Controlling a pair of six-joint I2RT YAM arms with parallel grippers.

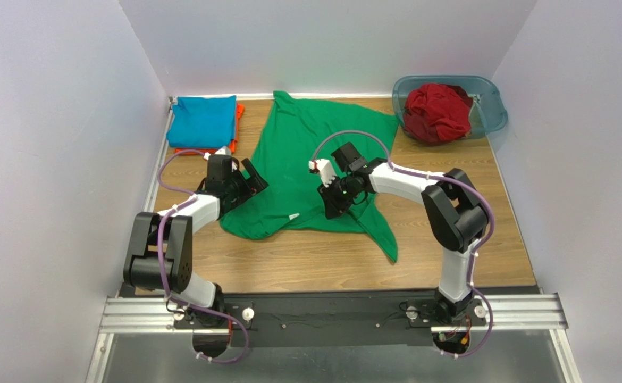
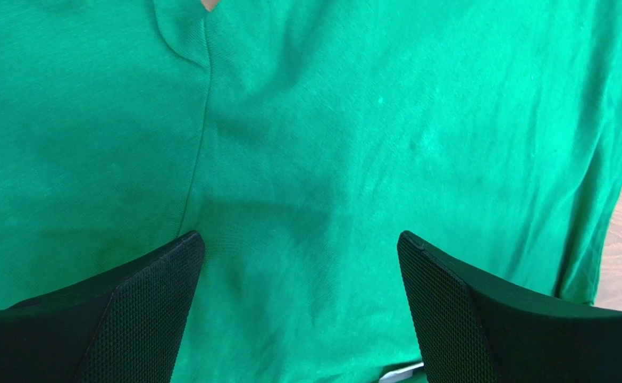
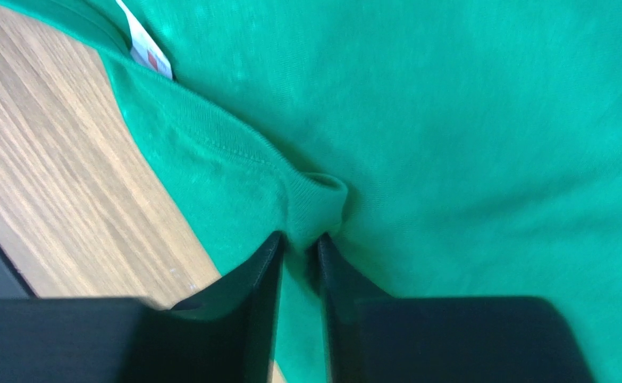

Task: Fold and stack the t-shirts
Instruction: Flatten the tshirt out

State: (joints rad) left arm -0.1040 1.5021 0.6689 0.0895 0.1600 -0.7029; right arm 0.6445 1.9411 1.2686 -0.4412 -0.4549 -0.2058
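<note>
A: How will the green t-shirt (image 1: 314, 152) handle?
B: Light and limp, I'd judge; it sags wherever unsupported. It lies spread on the table (image 1: 450, 239) beneath both pincers.
A: Where to hold?
B: A stitched edge. The right pincer (image 3: 298, 249) is clamped on a fold there, white tag (image 3: 142, 40) ahead to its left; the left pincer (image 2: 298, 239) hangs wide apart over flat cloth

Wooden tabletop (image 1: 314, 267) boxed in by plain pale walls (image 1: 322, 40).
Walls stood at 9, 12 and 3 o'clock; a metal rail (image 1: 530, 311) ran along 6 o'clock.
</note>
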